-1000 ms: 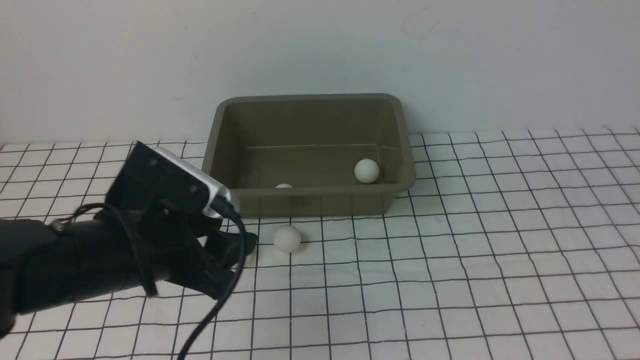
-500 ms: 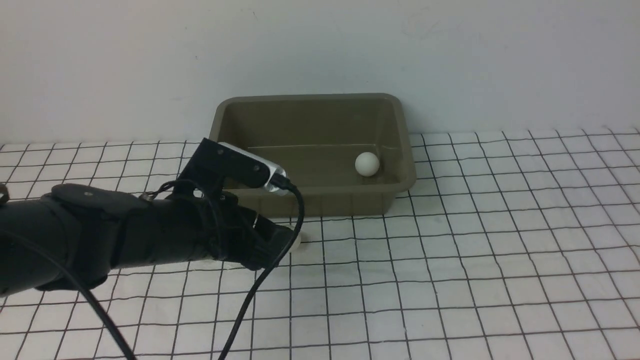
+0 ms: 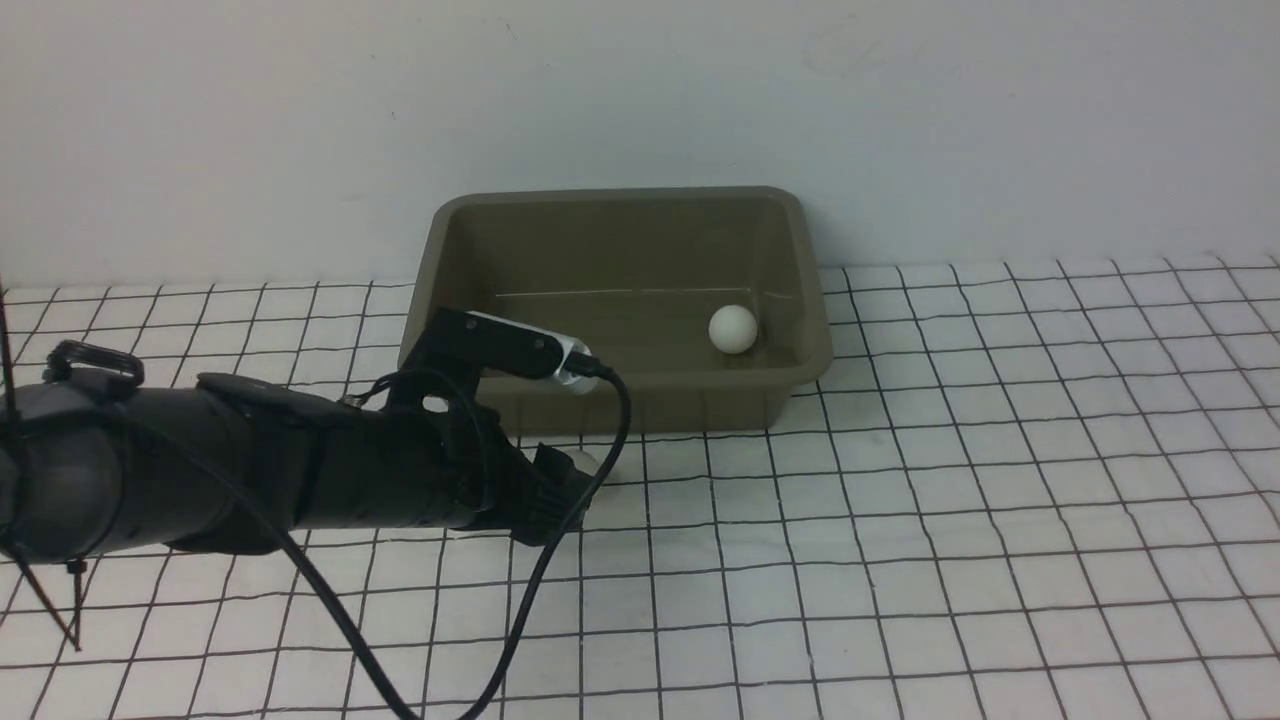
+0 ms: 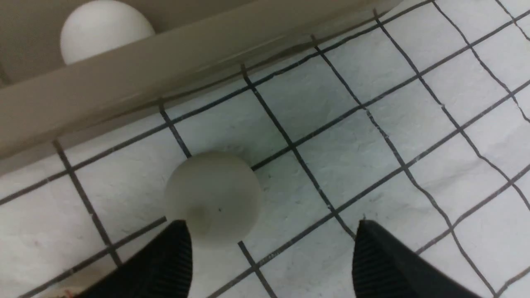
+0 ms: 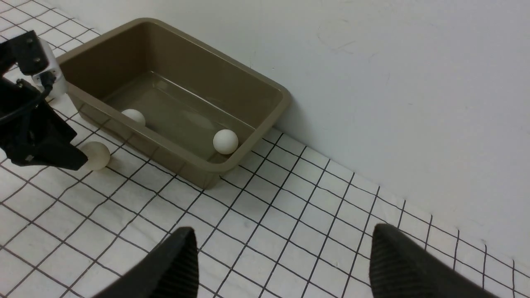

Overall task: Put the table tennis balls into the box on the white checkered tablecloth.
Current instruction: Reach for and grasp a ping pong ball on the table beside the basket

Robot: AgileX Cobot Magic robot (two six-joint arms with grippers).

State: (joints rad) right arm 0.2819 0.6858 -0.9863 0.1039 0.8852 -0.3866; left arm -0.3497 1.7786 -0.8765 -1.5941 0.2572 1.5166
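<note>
The olive-grey box (image 3: pixel 650 405) stands on the white checkered tablecloth (image 3: pixel 900 500) by the back wall. Two table tennis balls lie inside it, one to the right (image 3: pixel 733 328) and one by the near wall (image 5: pixel 133 116), which my left wrist camera hides in the front view. Another ball (image 4: pixel 213 194) rests on the cloth just in front of the box. My left gripper (image 4: pixel 272 225) is open and low at that ball, with both fingertips still short of it and the ball off-centre ahead of the gap. My right gripper (image 5: pixel 283 231) hangs open and empty, out of the front view.
The plain wall (image 3: pixel 640 100) rises directly behind the box. My left arm (image 3: pixel 250 465) lies low across the left of the cloth, with its cable (image 3: pixel 560 560) looping down toward the front edge.
My left arm has swung right and forward and dropped lower, bringing its open fingers close to the ball in front of the box. Its wrist camera now hides the near-wall ball.
</note>
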